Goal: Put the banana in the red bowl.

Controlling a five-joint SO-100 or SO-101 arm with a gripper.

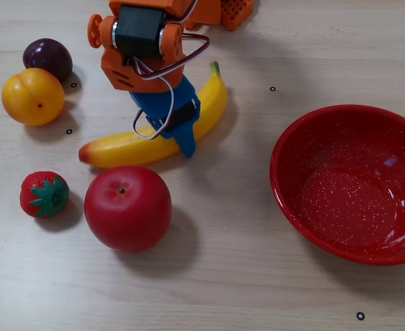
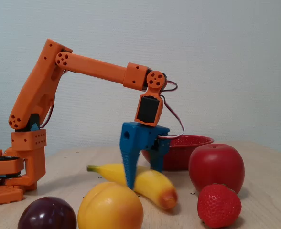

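The yellow banana (image 1: 123,148) lies on the table left of centre, with its greenish stem pointing toward the arm base and its orange-brown tip toward the strawberry. My blue-fingered gripper (image 1: 168,138) reaches down over its middle. One finger (image 2: 129,164) stands on each side of the fruit, and they are closed against it. In a fixed view the banana (image 2: 152,186) still rests on the wood under the gripper (image 2: 143,177). The red bowl (image 1: 292,186) with white speckles inside sits empty at the right, and its rim (image 2: 193,140) and outer side show behind the arm and the apple.
A red apple (image 1: 128,207) and a strawberry (image 1: 44,194) lie just in front of the banana. A yellow-orange fruit (image 1: 33,96) and a dark plum (image 1: 47,57) sit at the far left. Bare wood separates the banana from the bowl.
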